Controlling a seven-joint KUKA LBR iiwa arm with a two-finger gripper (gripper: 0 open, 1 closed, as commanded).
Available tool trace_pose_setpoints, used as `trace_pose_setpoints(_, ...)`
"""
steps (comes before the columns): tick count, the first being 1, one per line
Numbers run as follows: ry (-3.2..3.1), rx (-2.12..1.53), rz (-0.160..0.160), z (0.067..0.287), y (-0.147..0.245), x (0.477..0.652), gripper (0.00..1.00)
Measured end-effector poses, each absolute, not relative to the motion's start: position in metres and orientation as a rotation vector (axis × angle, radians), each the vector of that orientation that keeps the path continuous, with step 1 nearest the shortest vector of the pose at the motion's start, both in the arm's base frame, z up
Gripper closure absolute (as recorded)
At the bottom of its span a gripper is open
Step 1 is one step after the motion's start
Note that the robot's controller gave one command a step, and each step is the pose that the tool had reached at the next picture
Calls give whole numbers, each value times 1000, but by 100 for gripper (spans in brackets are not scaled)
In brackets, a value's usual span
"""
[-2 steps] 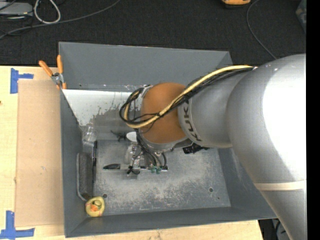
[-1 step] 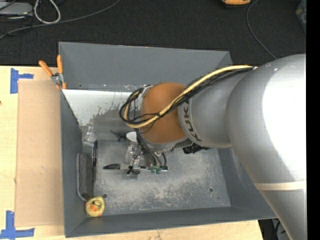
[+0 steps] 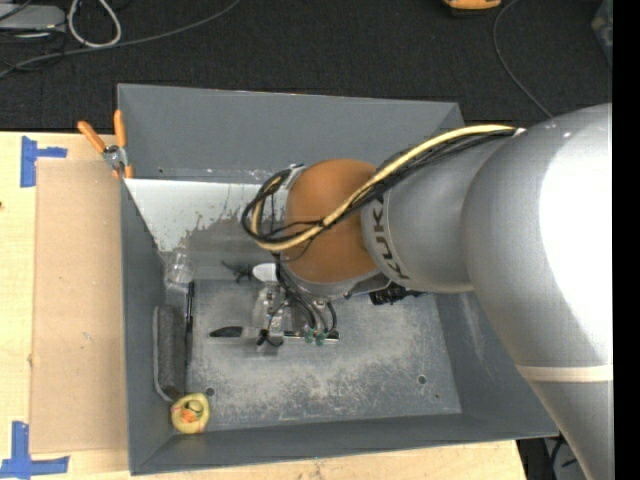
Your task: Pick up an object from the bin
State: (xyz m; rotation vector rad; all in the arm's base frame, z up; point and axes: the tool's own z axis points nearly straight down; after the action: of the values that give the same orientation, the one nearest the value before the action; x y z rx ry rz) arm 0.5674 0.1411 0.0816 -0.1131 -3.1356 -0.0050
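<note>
My gripper [image 3: 270, 330] hangs low over the middle of the bin floor, under the orange wrist cover. A small flat black piece [image 3: 226, 333] lies on the floor just left of it, and I cannot tell whether they touch. A white rounded thing [image 3: 263, 271] peeks out right behind the gripper, with a dark sliver [image 3: 240, 268] beside it. Another black object [image 3: 384, 294] shows at the arm's right edge.
A long grey and black tool [image 3: 170, 353] lies along the left wall. A clear plastic piece [image 3: 178, 268] sits above it, and a round yellow thing [image 3: 190, 413] rests in the front left corner. The arm covers the bin's right side.
</note>
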Motion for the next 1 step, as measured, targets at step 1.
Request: trace_pose_setpoints(1, -3138, -117, -8, 96, 141, 569, 100)
